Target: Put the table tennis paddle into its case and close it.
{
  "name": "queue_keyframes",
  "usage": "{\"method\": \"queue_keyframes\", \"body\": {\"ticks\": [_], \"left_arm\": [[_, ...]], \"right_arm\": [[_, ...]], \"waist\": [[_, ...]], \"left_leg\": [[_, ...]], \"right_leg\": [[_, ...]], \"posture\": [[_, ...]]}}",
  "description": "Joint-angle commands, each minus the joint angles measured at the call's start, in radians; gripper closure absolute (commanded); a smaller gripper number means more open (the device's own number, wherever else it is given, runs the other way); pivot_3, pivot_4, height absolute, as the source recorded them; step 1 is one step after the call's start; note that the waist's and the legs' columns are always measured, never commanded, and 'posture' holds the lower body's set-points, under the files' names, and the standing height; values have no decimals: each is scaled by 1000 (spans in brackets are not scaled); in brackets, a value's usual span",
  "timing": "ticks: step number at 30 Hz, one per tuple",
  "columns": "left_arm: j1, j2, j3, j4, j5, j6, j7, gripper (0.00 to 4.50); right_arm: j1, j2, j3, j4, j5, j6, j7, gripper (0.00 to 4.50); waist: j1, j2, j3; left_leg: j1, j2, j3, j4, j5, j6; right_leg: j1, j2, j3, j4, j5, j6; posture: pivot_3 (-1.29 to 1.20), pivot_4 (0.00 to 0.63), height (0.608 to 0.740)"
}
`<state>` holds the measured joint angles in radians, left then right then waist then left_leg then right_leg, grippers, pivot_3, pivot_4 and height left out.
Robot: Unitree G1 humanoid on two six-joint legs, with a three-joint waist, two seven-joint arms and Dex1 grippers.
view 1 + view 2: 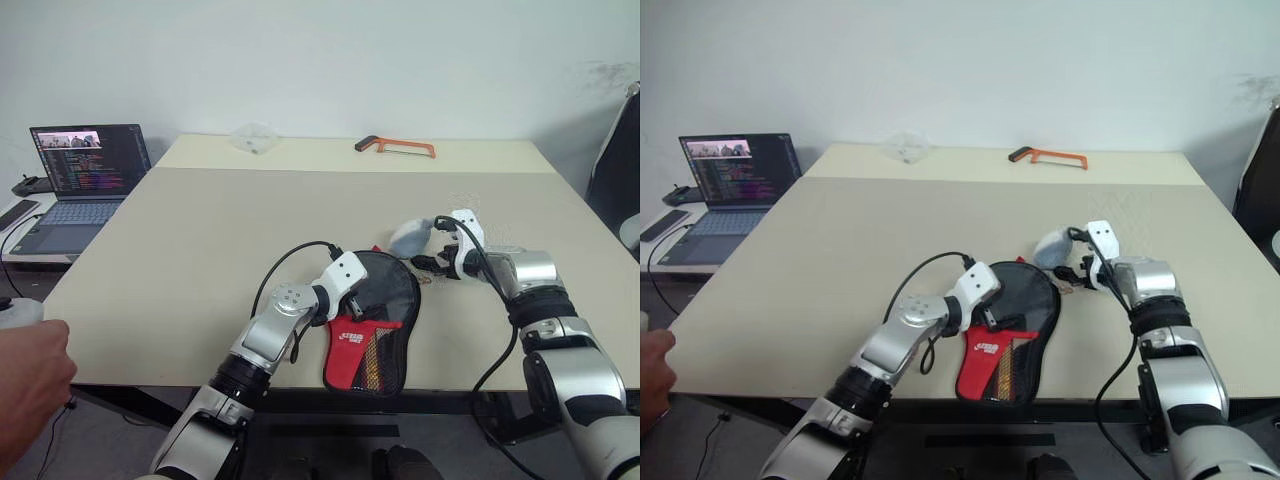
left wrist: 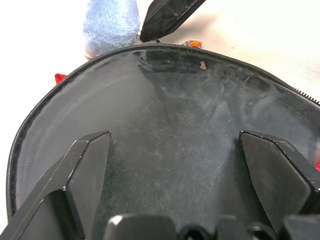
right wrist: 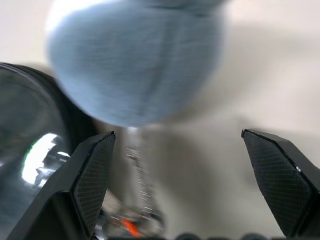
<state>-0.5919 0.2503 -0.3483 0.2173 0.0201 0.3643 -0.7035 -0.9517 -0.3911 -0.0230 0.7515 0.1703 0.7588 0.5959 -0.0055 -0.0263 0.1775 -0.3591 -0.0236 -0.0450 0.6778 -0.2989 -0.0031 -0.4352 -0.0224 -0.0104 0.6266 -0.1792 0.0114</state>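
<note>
Near the table's [image 1: 200, 250] front edge lies the case [image 1: 375, 330], black round end under my left gripper [image 1: 352, 306], its fingers spread and empty. Beside the case's far rim, my right gripper [image 1: 428, 262] gapes empty by a blue plush toy.

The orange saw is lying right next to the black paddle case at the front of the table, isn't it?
No. The orange saw lies at the table's far edge, well away from the black paddle case, which is at the front. The left eye view shows both.
</note>
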Motion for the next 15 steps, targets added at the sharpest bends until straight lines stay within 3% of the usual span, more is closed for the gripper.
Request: {"method": "queue_keyframes", "body": {"ticks": [1,15], "left_arm": [[38,5,-40,31,37,35,0,0],[47,7,-42,16,37,47,7,0]], "right_arm": [[-37,19,-36,-6,26,3,-10,59],[-114,57,-112,51,40,-28,-130,59]], "waist": [[0,0,0],[-1,0,0]], "left_leg": [[0,0,0,0,0,0],[0,0,0,0,0,0]], "right_leg": [[0,0,0,0,0,0],[0,0,0,0,0,0]], "posture": [[0,150,740],[0,150,740]]}}
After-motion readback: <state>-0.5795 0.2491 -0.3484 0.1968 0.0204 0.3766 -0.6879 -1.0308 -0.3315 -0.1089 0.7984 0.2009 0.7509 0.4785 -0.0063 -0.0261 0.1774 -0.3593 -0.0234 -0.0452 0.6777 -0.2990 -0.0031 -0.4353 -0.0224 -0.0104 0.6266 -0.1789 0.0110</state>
